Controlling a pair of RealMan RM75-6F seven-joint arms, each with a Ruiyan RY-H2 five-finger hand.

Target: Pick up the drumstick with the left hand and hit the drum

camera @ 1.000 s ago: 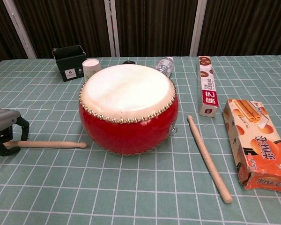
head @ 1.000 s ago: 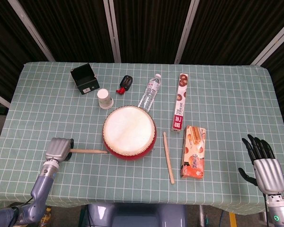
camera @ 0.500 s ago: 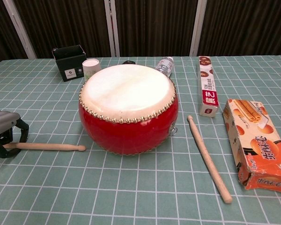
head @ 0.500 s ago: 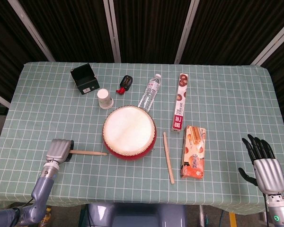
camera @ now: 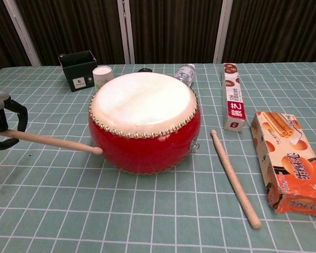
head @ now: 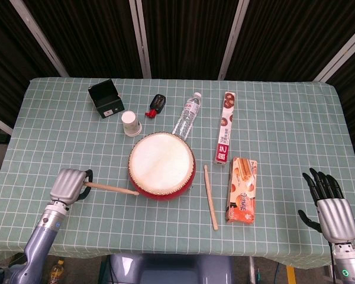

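The red drum with its pale skin stands in the middle of the table. My left hand grips a wooden drumstick to the drum's left, lifted off the cloth. The stick's tip reaches the drum's lower red side. A second drumstick lies on the cloth to the right of the drum. My right hand hovers open at the table's near right edge, holding nothing; the chest view does not show it.
An orange biscuit box lies right of the loose stick. A long narrow box, a lying water bottle, a paper cup, a black box and a small black-and-red object sit behind the drum.
My left hand has risen off the cloth, lifting the drumstick. The stick now tilts, its tip against the drum's side. The right hand stayed still.
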